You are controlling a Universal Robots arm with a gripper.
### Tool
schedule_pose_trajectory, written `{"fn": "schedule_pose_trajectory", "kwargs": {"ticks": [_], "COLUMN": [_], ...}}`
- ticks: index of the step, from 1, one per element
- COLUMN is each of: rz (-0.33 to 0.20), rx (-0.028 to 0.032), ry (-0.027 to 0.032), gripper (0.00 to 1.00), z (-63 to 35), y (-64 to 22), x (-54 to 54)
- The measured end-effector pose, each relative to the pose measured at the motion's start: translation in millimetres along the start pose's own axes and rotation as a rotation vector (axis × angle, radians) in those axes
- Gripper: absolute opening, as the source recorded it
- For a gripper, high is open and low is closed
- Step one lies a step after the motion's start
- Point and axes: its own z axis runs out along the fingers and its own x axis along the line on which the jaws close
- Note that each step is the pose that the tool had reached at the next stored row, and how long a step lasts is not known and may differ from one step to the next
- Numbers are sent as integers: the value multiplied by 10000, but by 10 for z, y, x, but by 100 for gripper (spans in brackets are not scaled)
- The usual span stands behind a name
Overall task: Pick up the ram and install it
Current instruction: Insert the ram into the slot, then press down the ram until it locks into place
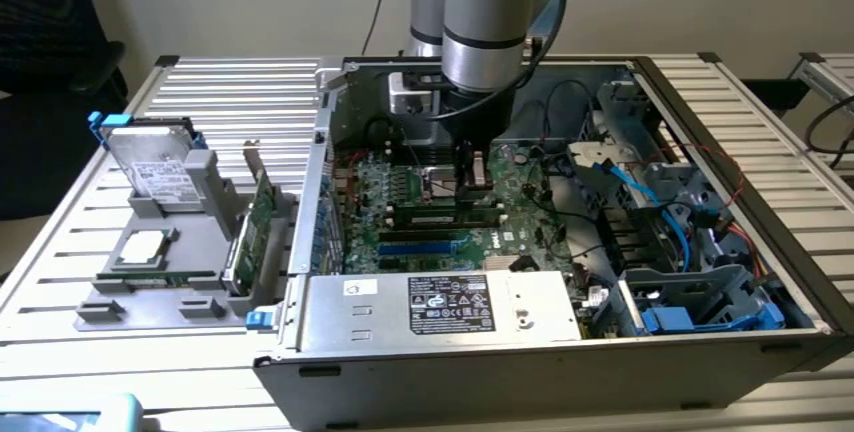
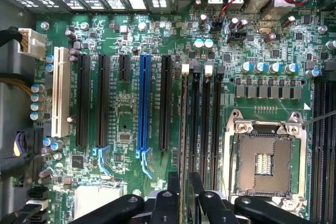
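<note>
One open computer case [image 1: 534,362] lay on the slatted table [image 1: 227,92], with its silver power supply box [image 1: 441,307] along the case's near edge. Toward the table's left edge in the exterior view sat a grey tray [image 1: 147,302] holding a hard drive [image 1: 158,167] and a green card [image 1: 260,227] standing on edge. Behind the power supply, the green motherboard [image 1: 400,192] covered the floor of the case. The ram [image 2: 184,124] stood edge-up on the motherboard, along the memory slot lying closest to the blue slot [image 2: 143,108], with the processor socket [image 2: 262,163] beyond the remaining empty slots. Whether it was pressed fully home could not be told. The gripper [image 2: 184,178] hung straight over the ram, its black fingers [image 2: 172,187] slightly parted, one on each side of the stick's top edge, with a thin gap showing at each. Farther back, the silver arm [image 1: 487,22] came down into the case from above its far edge.
</note>
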Motion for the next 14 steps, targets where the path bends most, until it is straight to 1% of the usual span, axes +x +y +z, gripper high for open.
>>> {"fn": "schedule_pose_trajectory", "kwargs": {"ticks": [4,8,14], "rz": [-1,-11,-10], "rx": [-3,-29,-30], "ry": [-3,-1,-2], "gripper": [22,22,22], "z": [-1,-4,-4], "y": [-15,-70,-70], "x": [1,2,2]}}
